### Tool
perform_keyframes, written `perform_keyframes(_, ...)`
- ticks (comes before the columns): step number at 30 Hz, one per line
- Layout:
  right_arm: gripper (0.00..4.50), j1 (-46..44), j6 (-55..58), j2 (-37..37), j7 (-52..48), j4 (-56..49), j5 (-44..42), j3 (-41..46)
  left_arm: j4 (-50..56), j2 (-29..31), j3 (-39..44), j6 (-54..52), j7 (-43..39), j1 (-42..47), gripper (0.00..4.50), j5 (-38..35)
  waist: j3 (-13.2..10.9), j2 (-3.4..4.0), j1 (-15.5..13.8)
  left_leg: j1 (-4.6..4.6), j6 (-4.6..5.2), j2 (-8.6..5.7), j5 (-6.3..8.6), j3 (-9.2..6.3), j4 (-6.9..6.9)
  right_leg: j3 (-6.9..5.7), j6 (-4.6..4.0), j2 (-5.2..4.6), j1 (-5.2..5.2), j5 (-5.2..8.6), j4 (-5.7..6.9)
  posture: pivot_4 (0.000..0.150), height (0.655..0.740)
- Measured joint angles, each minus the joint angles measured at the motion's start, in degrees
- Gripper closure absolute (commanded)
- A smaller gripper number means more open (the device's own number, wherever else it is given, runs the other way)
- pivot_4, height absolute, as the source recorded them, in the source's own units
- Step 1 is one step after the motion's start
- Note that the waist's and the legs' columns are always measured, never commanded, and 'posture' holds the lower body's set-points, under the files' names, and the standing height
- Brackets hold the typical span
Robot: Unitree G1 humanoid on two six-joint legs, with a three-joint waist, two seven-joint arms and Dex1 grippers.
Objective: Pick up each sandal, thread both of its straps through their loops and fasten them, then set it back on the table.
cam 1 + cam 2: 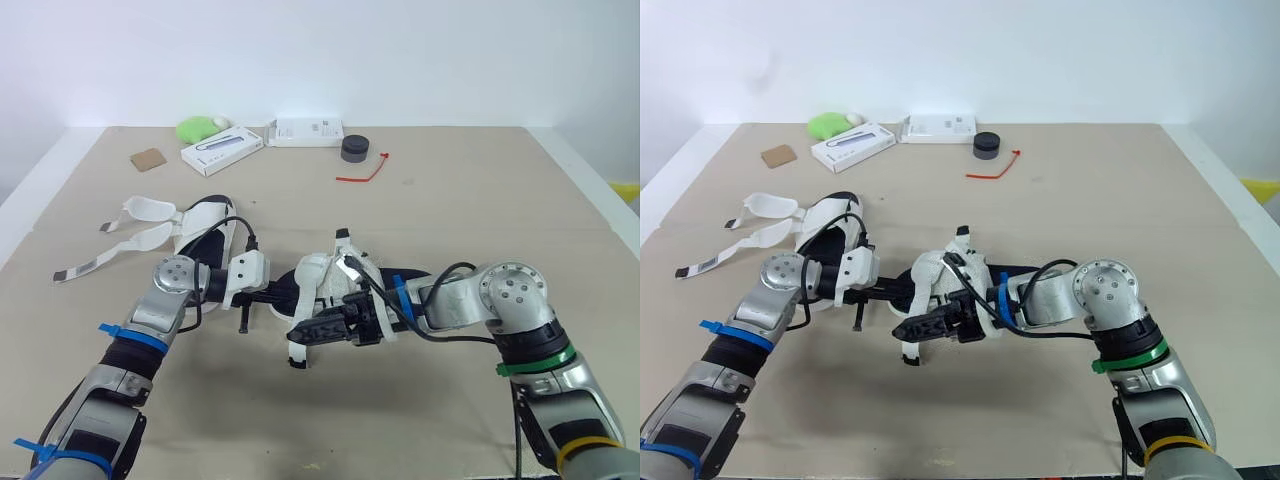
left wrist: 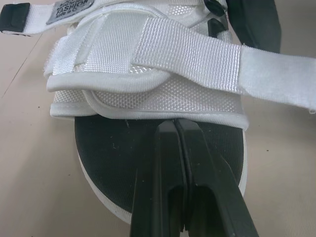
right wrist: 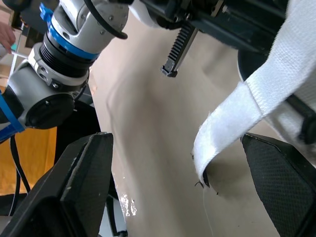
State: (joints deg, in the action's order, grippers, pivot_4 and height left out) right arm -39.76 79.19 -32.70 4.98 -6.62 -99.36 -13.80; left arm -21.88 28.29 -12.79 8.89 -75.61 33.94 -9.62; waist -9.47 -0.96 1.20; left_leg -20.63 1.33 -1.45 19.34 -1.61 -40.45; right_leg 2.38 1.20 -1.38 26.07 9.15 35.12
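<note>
**Scene at the centre of the surface.** The middle sandal (image 1: 325, 280), with white straps and a black footbed, is sitting at the centre of the tan surface (image 1: 480, 210), between the two pincers. It is resting on the surface.

- **Left pincer** (image 2: 176, 129): it is pointing in from the left. Its two black fingers are pressing tight together with nothing between them, and the tips are lying over the black footbed, just short of the white front band.
- **Right pincer** (image 3: 175, 158): it is pointing in from the right, at the sandal's near side. Its fingers are spreading wide, and the end of a loose white strap (image 3: 232, 121) is hanging in the gap between them.
- **Second sandal** (image 1: 205, 232): it is lying to the left of the first and farther back, just beyond the left arm. Its two white straps (image 1: 135, 210) are trailing unfastened toward the left.
- **Far edge of the surface:** a green lump (image 1: 198, 128), a white box (image 1: 222, 150), a second white box (image 1: 310, 131), a black round thing (image 1: 354, 149), a red tie (image 1: 365, 172) and a brown square (image 1: 148, 159) are lying there, well apart from both sandals.
</note>
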Motion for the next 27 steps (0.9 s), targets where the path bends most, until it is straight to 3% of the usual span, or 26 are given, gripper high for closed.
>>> perform_keyframes(9,0.05,-2.2,0.6,2.9,1.0,2.5,2.9,-2.0,0.6,0.0,0.3,-1.3,0.1,-0.6,4.50,0.0,0.1,-0.05,0.0,0.03,-0.01,0.01,-0.01,0.01,-0.02,0.01,-0.01,0.02,0.00,-0.03,0.02,0.150,0.7400)
perform_keyframes(19,4.33,-2.6,0.2,5.8,4.0,5.7,3.3,-1.7,2.3,0.0,0.3,-2.0,0.2,-1.5,4.50,-0.1,0.1,-0.10,0.2,0.03,0.00,0.10,-0.08,0.00,-0.01,0.00,-0.15,0.14,0.02,-0.15,0.04,0.150,0.7400)
perform_keyframes(27,4.48,-2.6,0.0,3.9,3.9,5.5,-1.3,-1.0,2.7,0.0,0.3,-2.6,0.2,-1.6,4.50,-0.4,0.1,-0.10,0.2,0.01,0.00,0.08,-0.08,0.02,-0.01,0.00,-0.13,0.10,0.02,-0.15,-0.01,0.150,0.7400)
